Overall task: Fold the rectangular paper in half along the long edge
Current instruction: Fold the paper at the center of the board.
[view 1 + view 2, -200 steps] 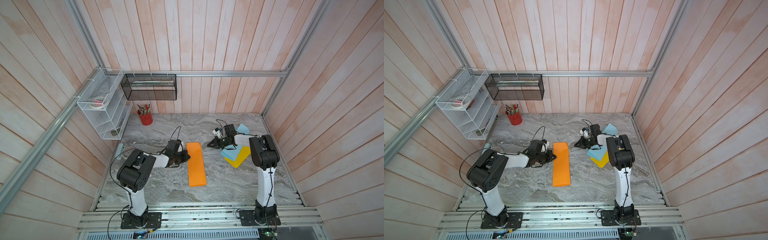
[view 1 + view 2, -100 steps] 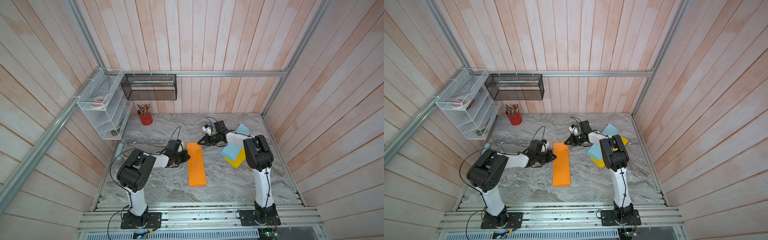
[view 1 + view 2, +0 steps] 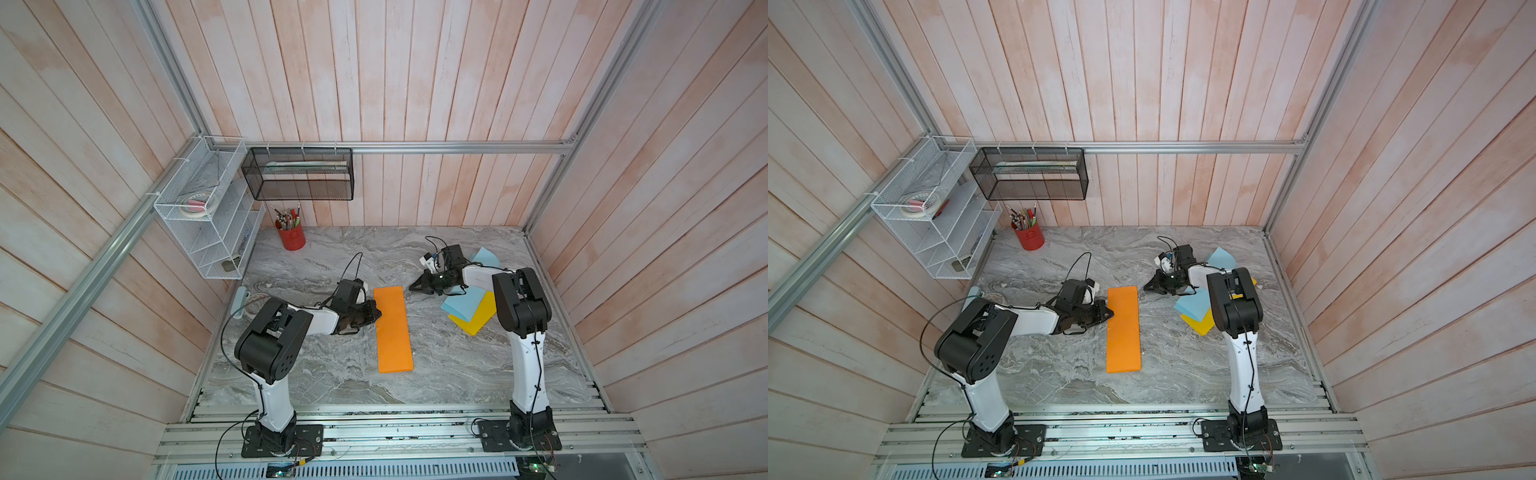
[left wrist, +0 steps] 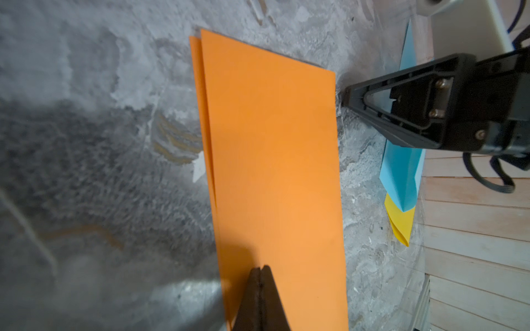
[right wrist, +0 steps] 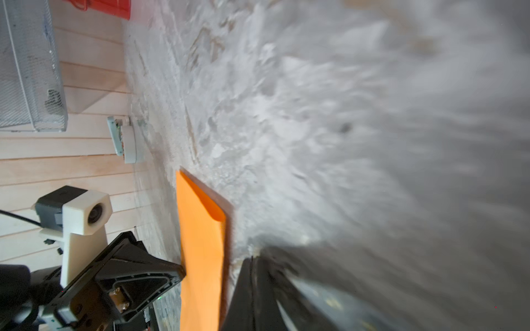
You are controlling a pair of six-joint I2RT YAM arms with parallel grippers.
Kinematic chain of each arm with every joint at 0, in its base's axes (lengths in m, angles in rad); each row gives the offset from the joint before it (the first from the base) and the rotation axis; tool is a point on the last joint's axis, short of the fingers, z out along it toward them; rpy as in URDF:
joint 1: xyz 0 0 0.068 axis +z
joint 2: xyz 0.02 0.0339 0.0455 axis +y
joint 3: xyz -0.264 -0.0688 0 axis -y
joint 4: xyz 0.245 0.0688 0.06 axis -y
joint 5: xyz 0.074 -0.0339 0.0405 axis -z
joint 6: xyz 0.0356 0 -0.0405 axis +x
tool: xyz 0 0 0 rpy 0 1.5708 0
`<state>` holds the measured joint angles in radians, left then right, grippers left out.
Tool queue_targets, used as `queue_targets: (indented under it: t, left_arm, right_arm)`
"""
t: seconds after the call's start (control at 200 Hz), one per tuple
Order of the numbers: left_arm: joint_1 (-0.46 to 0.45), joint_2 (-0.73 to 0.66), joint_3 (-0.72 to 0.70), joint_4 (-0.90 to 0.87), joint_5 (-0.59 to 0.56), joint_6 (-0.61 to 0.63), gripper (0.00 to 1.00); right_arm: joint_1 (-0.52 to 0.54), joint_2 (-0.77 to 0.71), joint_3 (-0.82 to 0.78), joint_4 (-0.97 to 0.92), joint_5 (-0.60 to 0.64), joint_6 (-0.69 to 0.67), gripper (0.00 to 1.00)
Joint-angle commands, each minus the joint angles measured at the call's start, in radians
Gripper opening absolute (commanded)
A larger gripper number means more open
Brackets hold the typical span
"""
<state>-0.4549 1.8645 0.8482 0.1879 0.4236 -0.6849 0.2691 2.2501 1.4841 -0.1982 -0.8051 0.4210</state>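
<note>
The right gripper (image 3: 412, 286) is between the blue sheets (image 3: 463, 301), half hidden by its arm, and the far right corner of the folded orange paper (image 3: 392, 328). Its jaws are closed and empty. The left gripper (image 3: 377, 314), also closed, sits over the paper's left edge on the marble tabletop (image 3: 332, 257). Whether it touches the paper is unclear.

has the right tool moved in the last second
Yes. The right tool has shifted toward the folded orange paper sheet, which lies unmoved, as seen in a top view.

Folded orange paper (image 3: 392, 330) on marble table (image 3: 332, 374), left gripper (image 3: 377, 312) at its left edge, right gripper (image 3: 412, 286) just beside its far right corner, blue sheet (image 3: 463, 302) beyond
</note>
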Motion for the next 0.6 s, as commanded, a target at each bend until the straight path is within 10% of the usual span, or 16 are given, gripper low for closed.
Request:
queue_targets:
  t: [0.0,0.595]
  left_arm:
    - [-0.011,0.080,-0.048,-0.196,-0.055,0.015,0.00]
    - [-0.012,0.087,-0.041,-0.202,-0.054,0.016,0.00]
  right_arm:
    - [0.006,-0.057,-0.009,-0.046,0.031,-0.011,0.00]
    - [0.126,0.008,-0.006,0.005,-0.007,0.045,0.00]
